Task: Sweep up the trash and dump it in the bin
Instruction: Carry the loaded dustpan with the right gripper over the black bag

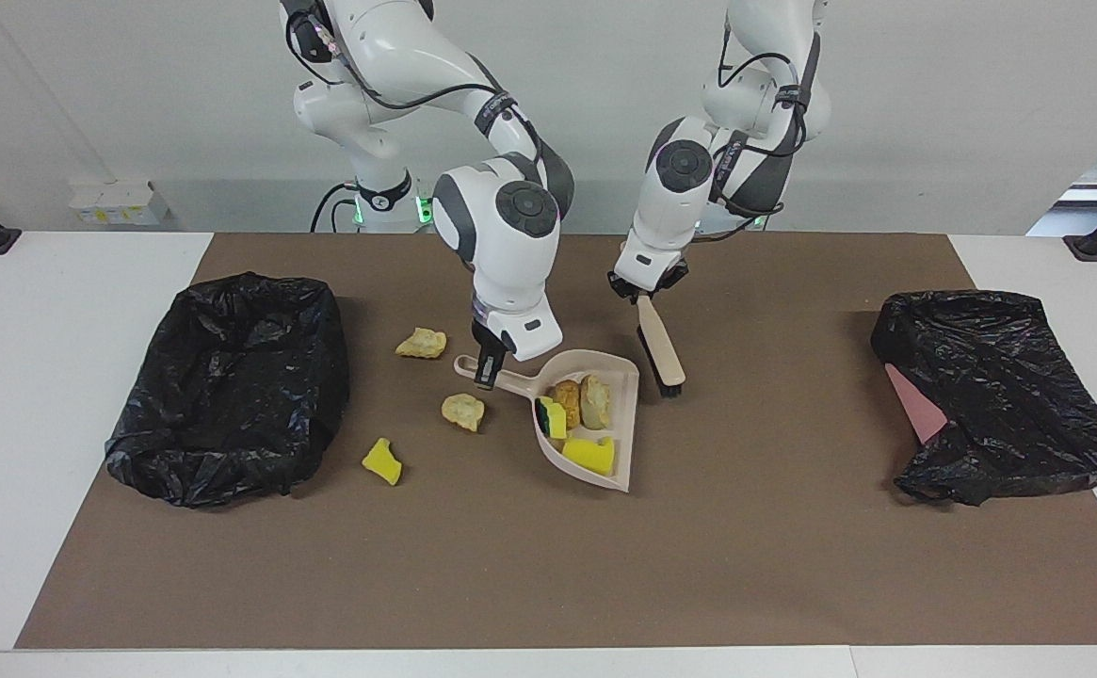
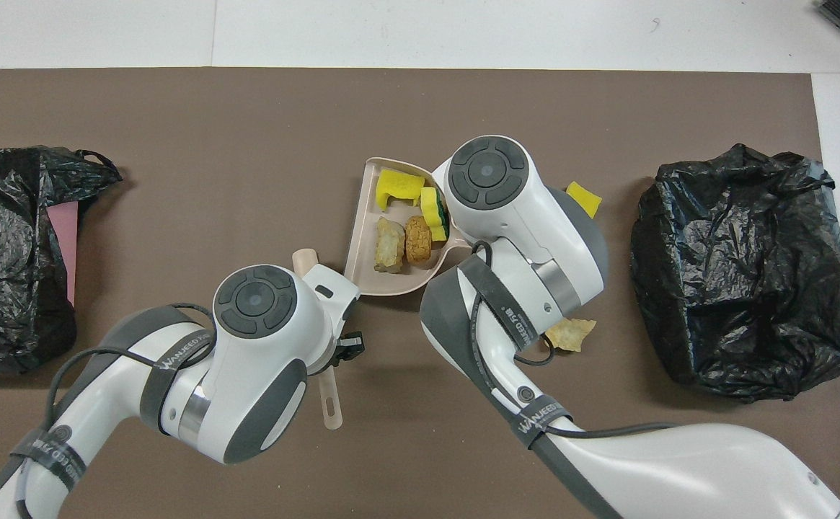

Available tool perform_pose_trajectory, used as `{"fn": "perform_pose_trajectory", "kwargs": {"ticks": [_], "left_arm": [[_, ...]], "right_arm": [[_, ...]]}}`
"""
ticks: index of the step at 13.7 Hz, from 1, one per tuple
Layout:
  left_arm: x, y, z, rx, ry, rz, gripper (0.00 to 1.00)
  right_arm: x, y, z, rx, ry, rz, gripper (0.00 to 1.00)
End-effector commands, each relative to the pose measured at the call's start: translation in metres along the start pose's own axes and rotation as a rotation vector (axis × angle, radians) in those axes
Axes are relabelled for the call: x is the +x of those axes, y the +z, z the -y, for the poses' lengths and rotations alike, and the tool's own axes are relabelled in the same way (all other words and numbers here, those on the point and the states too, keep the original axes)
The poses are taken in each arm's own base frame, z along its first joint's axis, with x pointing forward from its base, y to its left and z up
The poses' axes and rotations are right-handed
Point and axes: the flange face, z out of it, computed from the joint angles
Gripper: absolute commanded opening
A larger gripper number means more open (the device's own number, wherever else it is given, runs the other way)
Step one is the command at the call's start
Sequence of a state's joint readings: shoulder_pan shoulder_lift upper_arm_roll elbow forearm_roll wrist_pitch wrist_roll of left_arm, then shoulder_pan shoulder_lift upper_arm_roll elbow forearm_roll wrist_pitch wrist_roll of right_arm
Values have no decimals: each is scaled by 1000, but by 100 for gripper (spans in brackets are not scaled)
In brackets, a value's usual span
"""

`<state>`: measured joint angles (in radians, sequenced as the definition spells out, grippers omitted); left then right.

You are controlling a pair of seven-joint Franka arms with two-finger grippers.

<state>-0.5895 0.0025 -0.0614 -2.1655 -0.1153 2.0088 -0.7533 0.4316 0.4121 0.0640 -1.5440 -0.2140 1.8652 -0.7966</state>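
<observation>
My right gripper [image 1: 487, 365] is shut on the handle of the beige dustpan [image 1: 625, 377], which sits low over the mat. The pan holds several pieces of trash: yellow foam [image 1: 589, 456], a yellow-green bit [image 1: 548, 417] and two tan-brown lumps [image 1: 568, 394]. My left gripper [image 1: 647, 287] is shut on the handle of the brush [image 1: 659, 353], whose bristle end points down beside the pan, toward the left arm's end. Loose on the mat lie two tan lumps [image 1: 423, 343] [image 1: 463, 411] and a yellow chunk [image 1: 382, 460]. The pan [image 2: 360, 249] shows in the overhead view.
A black-bag-lined bin [image 1: 237, 386] stands at the right arm's end of the mat, also in the overhead view [image 2: 744, 274]. A crumpled black bag [image 1: 1000, 395] with a pink sheet [image 1: 915, 405] lies at the left arm's end.
</observation>
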Motion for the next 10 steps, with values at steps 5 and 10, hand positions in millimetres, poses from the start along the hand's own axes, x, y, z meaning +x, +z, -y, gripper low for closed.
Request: {"fn": "perform_pose_trajectory", "kwargs": {"ticks": [5,10], "left_arm": [[-86,34,-7,16,102,-59,0],[-100,56,-10,-19,127,-94,0]], "right_arm": [[-40,-35,-17,-16,53,-67,0],[-94,-62,-37,-37,100,-77,0]]}}
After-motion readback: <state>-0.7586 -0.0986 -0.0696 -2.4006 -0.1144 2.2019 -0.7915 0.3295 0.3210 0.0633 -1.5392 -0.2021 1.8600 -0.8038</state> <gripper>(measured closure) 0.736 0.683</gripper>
